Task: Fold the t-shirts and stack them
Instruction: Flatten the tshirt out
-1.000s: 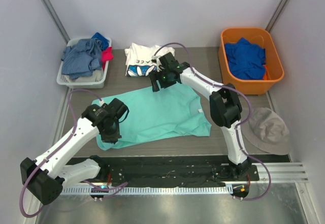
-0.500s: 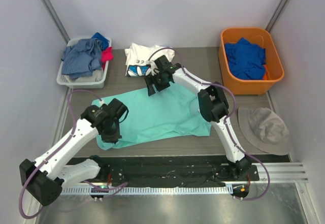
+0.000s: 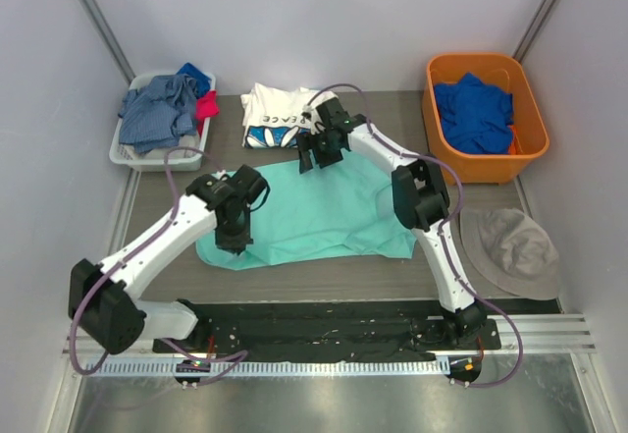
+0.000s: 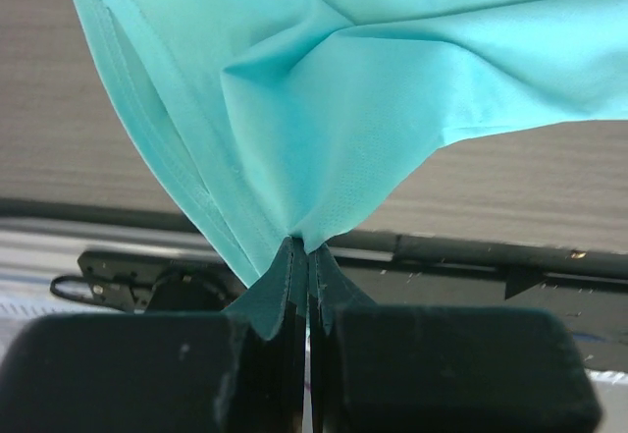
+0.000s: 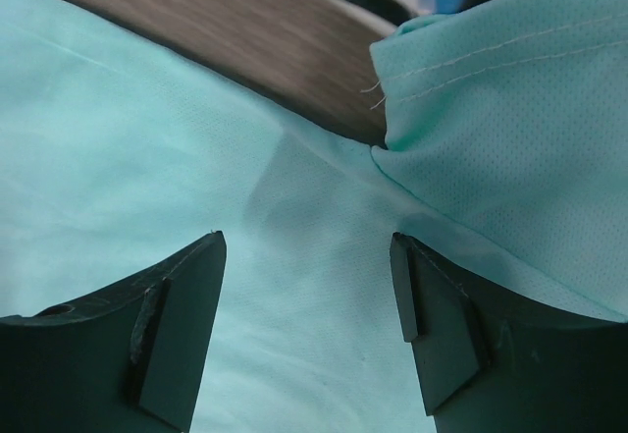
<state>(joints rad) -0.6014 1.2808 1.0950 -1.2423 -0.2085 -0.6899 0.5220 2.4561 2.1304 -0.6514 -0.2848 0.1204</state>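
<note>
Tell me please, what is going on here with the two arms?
The left gripper is shut on an edge of the mint t-shirt, holding that pinch of cloth off the table. The right gripper hovers open over the shirt's far side. The white PEACE t-shirt lies behind it.

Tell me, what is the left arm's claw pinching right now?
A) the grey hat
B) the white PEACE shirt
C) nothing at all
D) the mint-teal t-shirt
D: in the left wrist view, the left gripper is shut on a bunched fold of the mint-teal t-shirt, with the cloth drawn tight from its fingertips.
</note>
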